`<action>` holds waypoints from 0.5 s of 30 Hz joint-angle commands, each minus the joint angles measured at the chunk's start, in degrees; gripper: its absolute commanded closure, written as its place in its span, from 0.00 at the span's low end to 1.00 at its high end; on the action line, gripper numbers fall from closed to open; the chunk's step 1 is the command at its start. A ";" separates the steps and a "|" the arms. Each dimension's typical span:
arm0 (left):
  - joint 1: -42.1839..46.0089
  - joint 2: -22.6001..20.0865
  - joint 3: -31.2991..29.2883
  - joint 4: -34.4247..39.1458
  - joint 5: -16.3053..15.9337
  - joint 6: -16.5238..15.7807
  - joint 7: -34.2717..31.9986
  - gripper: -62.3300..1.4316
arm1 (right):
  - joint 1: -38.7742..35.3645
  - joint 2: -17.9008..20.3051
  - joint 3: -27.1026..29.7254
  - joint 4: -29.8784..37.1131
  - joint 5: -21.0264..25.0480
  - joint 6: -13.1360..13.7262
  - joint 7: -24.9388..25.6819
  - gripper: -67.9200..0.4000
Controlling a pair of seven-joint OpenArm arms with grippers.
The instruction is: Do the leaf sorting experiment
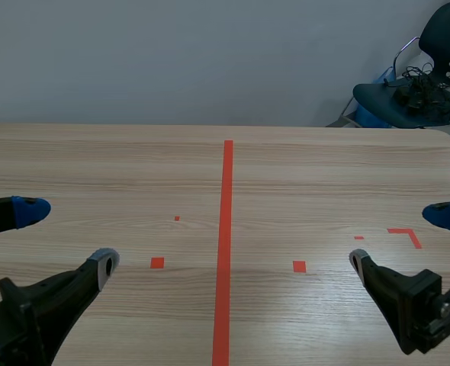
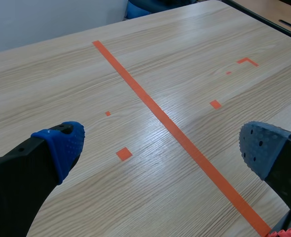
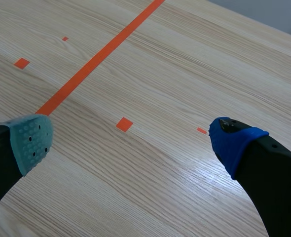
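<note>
No leaves or sorting containers show in any view. My left gripper (image 1: pixel 66 236) hovers over the near left of the wooden table (image 1: pixel 301 175), open with nothing between its fingers. In the left wrist view the left gripper (image 2: pixel 160 148) spans bare wood and the orange tape line. My right gripper (image 1: pixel 400 238) hovers over the near right of the table, open and holding nothing. In the right wrist view the right gripper (image 3: pixel 130 136) has only bare wood and a small orange square between its pads.
Orange tape marks lie on the table: a long centre line, small squares and a corner mark at the right. A dark chair (image 1: pixel 423 88) with cables on its seat stands beyond the table's far right corner. A plain wall is behind.
</note>
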 commanded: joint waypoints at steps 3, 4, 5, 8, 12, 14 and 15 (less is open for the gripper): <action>-0.04 -0.70 -0.74 1.84 -0.59 -0.26 -1.68 0.00 | 0.02 0.76 0.72 1.68 0.68 -0.17 1.66 0.00; -0.02 -0.70 -0.74 1.92 -0.59 -0.26 -1.68 0.00 | 0.02 0.76 0.72 1.68 0.68 -0.17 1.66 0.00; -0.02 -0.70 -0.74 2.05 -0.61 -0.26 -1.68 0.00 | 0.02 0.79 0.76 1.68 0.68 -0.17 1.66 0.00; -0.02 -0.90 -0.76 2.45 -0.61 -0.26 -1.77 0.00 | 0.02 0.79 0.92 1.68 0.68 -0.17 1.66 0.00; -0.02 -1.20 -0.92 2.45 -0.61 -0.26 -1.84 0.00 | 0.02 0.81 0.94 1.88 0.68 -0.17 1.66 0.00; -0.02 -1.18 -1.09 2.45 -0.59 -0.26 -1.84 0.00 | 0.02 0.81 0.94 2.08 0.68 -0.17 1.68 0.00; -0.02 -1.18 -1.09 2.45 -0.59 -0.26 -1.86 0.00 | 0.02 0.81 0.94 2.12 0.68 -0.17 1.68 0.00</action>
